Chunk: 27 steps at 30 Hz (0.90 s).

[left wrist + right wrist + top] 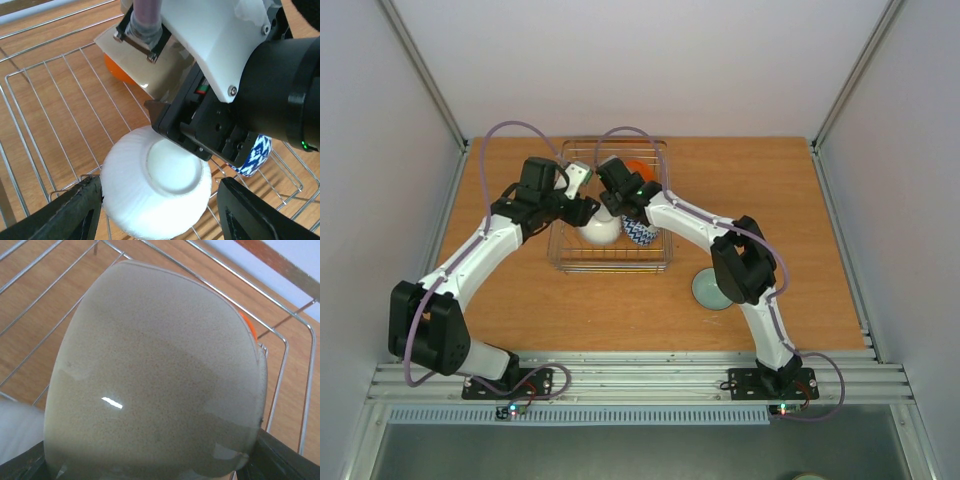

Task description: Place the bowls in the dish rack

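Note:
The silver wire dish rack [563,262] stands at the table's back edge, left of centre. In it are a plain white bowl [600,231], a blue-white zigzag bowl [640,233] and an orange bowl [640,167]. My left gripper [584,208] is open. In the left wrist view it [157,212] straddles the upturned white bowl [155,187], fingers beside its sides. My right gripper [618,188] is shut on a beige bowl [155,375] and holds it over the rack's rear part. That bowl also shows in the left wrist view [165,70]. A pale grey-green bowl [711,289] sits on the table.
The rack's wires [45,110] and its far rim [280,340] surround both grippers. The right arm's wrist [260,85] hangs just above the blue-white zigzag bowl. The orange bowl [116,70] lies behind the beige one. Wooden tabletop [800,220] extends right of the rack.

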{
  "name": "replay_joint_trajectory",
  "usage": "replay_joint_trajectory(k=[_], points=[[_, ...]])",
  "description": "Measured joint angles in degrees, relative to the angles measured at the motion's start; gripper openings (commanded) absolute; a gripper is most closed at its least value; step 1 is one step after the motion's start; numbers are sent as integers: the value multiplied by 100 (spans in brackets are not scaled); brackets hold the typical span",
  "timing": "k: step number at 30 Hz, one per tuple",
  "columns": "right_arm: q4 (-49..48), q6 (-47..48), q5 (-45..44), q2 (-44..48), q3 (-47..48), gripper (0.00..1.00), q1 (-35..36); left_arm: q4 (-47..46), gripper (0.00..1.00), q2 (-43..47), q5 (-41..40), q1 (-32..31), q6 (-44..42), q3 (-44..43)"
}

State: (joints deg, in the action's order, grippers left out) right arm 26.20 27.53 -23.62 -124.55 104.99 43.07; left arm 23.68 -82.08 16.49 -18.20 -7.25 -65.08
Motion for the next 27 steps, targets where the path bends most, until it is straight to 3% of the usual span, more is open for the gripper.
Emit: replay_joint_trajectory(k=[11, 23, 27], points=[[-426, 590, -101, -680, 962, 1, 26, -96, 64, 31, -433, 2, 31, 76], [85, 1213, -468, -2535, 3930, 1, 46, -170, 64, 138, -732, 11, 83, 129], [221, 1447, -621, -2951, 4301, 1, 52, -151, 64, 138, -774, 11, 79, 138]])
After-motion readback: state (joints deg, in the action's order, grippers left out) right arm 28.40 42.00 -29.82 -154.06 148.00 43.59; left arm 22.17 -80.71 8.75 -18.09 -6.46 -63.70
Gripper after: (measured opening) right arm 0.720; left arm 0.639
